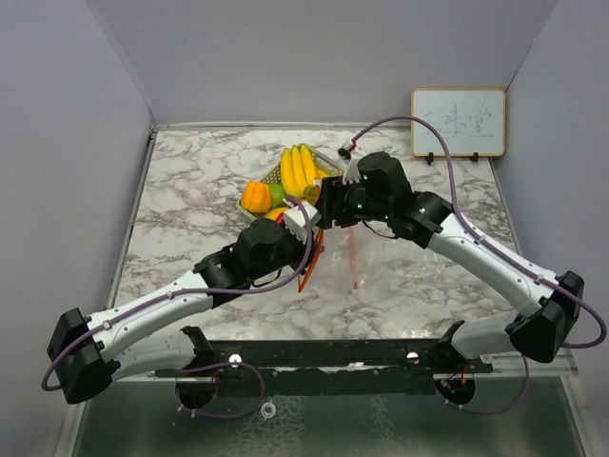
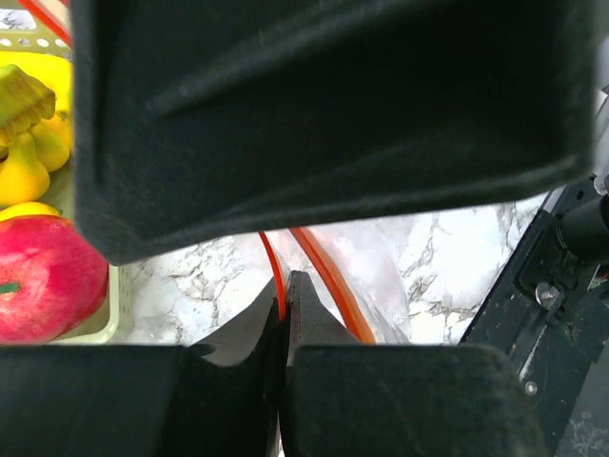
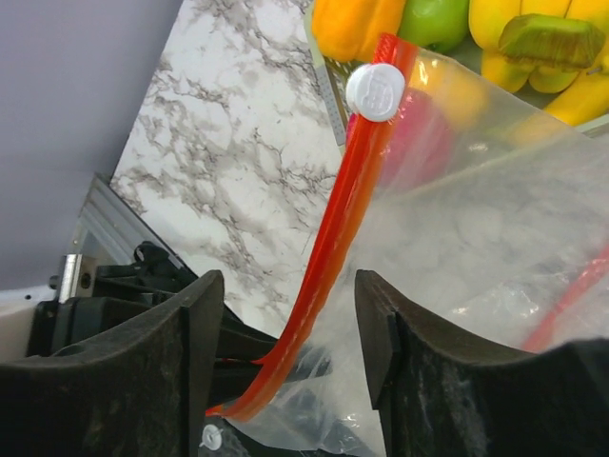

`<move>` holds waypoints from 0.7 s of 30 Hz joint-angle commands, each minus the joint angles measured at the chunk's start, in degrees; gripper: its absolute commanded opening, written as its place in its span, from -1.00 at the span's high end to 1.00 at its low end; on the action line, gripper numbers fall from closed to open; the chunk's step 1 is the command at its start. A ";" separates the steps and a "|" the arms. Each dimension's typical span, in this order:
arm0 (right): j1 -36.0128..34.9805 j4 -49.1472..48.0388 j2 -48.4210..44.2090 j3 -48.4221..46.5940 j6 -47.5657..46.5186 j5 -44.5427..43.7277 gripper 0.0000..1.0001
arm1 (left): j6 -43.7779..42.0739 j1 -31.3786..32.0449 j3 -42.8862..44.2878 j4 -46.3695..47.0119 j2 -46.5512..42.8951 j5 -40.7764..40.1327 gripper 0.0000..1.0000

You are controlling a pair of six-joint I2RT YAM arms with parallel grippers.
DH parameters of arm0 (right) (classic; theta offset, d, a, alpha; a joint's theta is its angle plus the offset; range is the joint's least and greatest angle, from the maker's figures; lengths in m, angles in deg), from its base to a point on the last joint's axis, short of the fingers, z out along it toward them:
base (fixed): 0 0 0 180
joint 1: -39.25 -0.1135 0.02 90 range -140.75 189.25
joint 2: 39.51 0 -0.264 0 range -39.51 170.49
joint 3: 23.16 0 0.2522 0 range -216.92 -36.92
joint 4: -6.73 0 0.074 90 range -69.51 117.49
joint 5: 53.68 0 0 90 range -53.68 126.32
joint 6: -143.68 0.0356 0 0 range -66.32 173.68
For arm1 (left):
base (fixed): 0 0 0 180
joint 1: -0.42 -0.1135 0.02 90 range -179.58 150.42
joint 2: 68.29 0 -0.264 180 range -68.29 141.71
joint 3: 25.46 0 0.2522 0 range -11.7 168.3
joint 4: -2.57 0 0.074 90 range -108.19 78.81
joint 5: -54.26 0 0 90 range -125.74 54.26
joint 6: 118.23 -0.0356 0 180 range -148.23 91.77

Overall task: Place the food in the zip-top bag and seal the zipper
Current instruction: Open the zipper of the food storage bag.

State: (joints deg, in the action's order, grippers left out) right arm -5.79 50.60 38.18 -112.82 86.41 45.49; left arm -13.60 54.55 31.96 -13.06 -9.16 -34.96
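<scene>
The clear zip-top bag (image 1: 350, 255) with an orange zipper hangs between both grippers above the marble table. My left gripper (image 2: 284, 286) is shut on one orange zipper edge (image 2: 273, 262); the other edge (image 2: 328, 276) runs past on its right. My right gripper (image 3: 285, 281) is open, its fingers either side of the zipper strip (image 3: 344, 209) without touching it. A white slider (image 3: 375, 92) sits at the strip's far end. The food lies in a pale green basket (image 1: 328, 168): bananas (image 1: 297, 169), an orange fruit (image 1: 255, 197), a lime (image 3: 433, 21) and a red apple (image 2: 43, 276).
A small whiteboard (image 1: 458, 122) leans against the back wall at the right. Grey walls close in the table (image 1: 190, 190) on three sides. The two arms nearly meet over the table's middle, just in front of the basket.
</scene>
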 commanded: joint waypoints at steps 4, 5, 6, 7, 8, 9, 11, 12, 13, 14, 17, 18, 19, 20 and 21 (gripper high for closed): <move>-1.11 3.03 -1.78 1.18 -0.03 -5.70 -0.02 | -1.43 0.28 1.90 -1.45 -2.56 -5.05 1.00; -1.11 3.17 -2.24 1.61 -0.06 -6.08 0.03 | -1.46 0.28 1.85 -1.70 -2.85 -5.67 1.00; -1.11 3.36 -2.65 2.00 -0.11 -6.39 0.10 | -1.48 0.28 1.81 -1.85 -3.13 -6.30 1.00; -1.11 3.56 -2.97 2.25 -0.12 -6.82 0.20 | -1.45 0.28 1.76 -2.10 -3.46 -6.99 1.00; -1.10 3.68 -3.20 2.58 -0.12 -7.21 0.32 | -1.51 0.28 1.80 -2.47 -3.76 -7.58 1.00; -1.10 3.72 -3.52 2.89 -0.12 -7.54 0.44 | -1.42 0.28 1.88 -2.77 -3.94 -8.20 1.00; -1.11 3.91 -3.68 3.24 -0.21 -8.35 0.72 | -1.24 0.28 1.95 -3.35 -4.50 -9.19 1.00; -1.11 4.20 -3.70 3.29 -0.17 -8.95 0.86 | -1.07 0.28 2.03 -3.72 -4.91 -9.80 1.00; -1.11 4.62 -3.71 3.30 -0.13 -9.78 0.93 | -0.81 0.28 2.27 -4.34 -5.29 -10.84 1.00; -1.11 5.03 -3.69 3.41 -0.19 -10.71 0.95 | -0.35 0.32 2.56 -5.47 -5.71 -12.65 1.00; -1.11 5.89 -3.80 3.99 -0.78 -13.09 0.96 | 2.91 0.28 4.70 -11.95 -7.48 -22.64 1.00; -1.11 5.81 -3.85 4.33 -1.19 -13.19 0.96 | 4.08 0.28 5.71 -14.68 -8.30 -28.06 1.00; -1.06 5.46 -3.86 4.64 -1.91 -12.78 0.96 | 4.89 0.28 6.91 -17.83 -9.33 -31.79 1.00; -1.08 4.85 -3.79 4.92 -2.93 -11.55 0.95 | 5.84 0.28 8.18 -20.86 -10.41 -35.78 1.00; -1.10 4.06 -3.69 5.13 -3.97 -9.83 0.95 | 6.47 0.28 9.39 -23.56 -11.74 -39.11 1.00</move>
State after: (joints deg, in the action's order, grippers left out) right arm -7.71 53.09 35.69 -109.32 86.85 38.85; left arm -11.13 55.20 35.70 -24.56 -14.95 -53.39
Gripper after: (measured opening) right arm 0.026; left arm 0.012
